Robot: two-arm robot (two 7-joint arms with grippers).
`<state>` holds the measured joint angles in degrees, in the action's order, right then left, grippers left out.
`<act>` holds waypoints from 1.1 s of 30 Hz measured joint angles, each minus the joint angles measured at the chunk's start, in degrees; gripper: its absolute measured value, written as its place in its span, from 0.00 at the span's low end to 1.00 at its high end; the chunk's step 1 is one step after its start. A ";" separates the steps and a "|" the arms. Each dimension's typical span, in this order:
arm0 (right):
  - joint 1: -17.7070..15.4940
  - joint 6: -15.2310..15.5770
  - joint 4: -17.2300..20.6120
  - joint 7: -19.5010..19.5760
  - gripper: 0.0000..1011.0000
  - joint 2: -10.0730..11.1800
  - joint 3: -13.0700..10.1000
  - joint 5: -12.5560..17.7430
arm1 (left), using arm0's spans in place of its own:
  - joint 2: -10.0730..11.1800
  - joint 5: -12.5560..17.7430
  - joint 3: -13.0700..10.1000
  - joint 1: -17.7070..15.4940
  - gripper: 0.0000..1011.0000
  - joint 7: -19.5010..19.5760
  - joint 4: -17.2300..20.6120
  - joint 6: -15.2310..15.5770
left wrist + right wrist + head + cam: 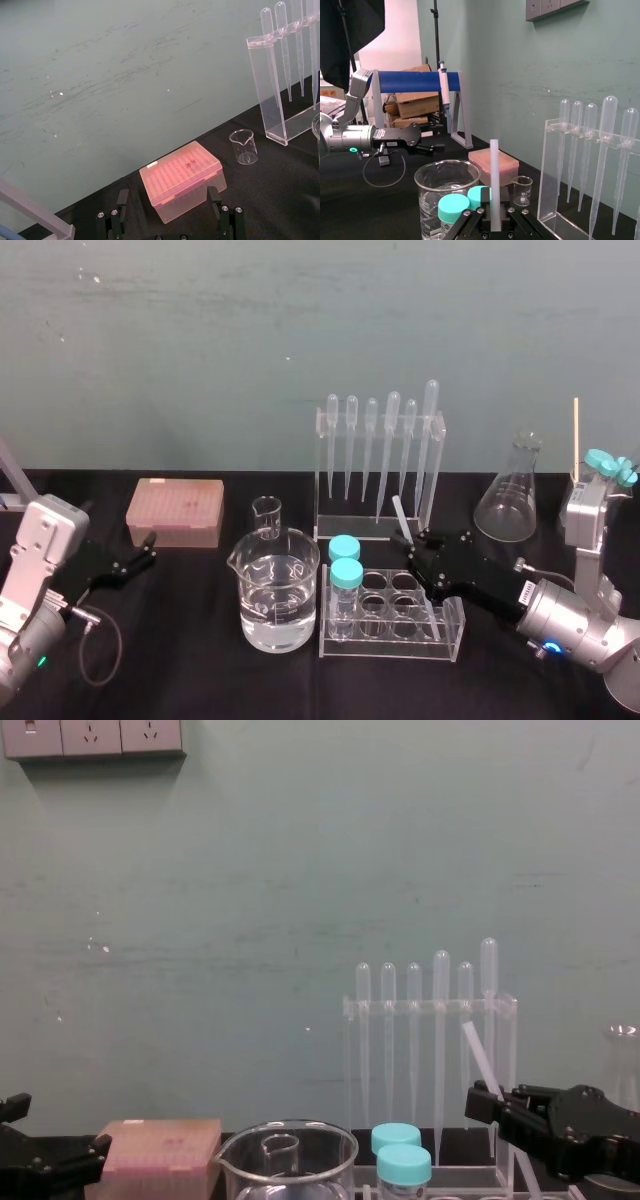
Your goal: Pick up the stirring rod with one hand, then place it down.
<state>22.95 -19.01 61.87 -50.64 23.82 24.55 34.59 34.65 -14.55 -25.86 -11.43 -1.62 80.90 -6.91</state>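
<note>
The stirring rod [398,514] is a thin translucent-white stick, and my right gripper [409,541] is shut on its upper part. It stands nearly upright, leaning a little, with its lower end in the tube rack [446,638] and in front of the pipette stand [437,424]. In the right wrist view the rod [494,180] rises straight from between the black fingers [510,216]. The chest view shows the rod [479,1058] slanting up from the right gripper [482,1106]. My left gripper [143,556] rests open low at the left, just in front of the pink tip box [180,179].
A large beaker of water [277,590] stands left of the tube rack, which holds two teal-capped tubes [345,562]. A small beaker [266,517] sits behind it. An Erlenmeyer flask [511,496] stands at the back right. Several bulb-topped pipettes [391,440] hang in the stand.
</note>
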 joint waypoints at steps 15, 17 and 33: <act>-0.01 -0.11 0.00 -0.12 0.55 0.00 -0.04 0.07 | 0.00 0.00 0.00 0.00 0.99 0.00 0.00 0.00; -0.01 -0.12 0.00 -0.12 0.61 0.00 -0.04 0.08 | 0.00 0.00 0.00 0.00 0.99 0.00 0.00 0.00; 0.81 -3.02 1.16 0.19 0.99 -0.47 -1.73 0.91 | 0.00 0.00 0.00 0.00 0.99 0.00 0.00 0.00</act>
<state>23.75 -22.03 63.04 -50.44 23.35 22.83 35.49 34.65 -14.55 -25.86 -11.43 -1.62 80.90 -6.90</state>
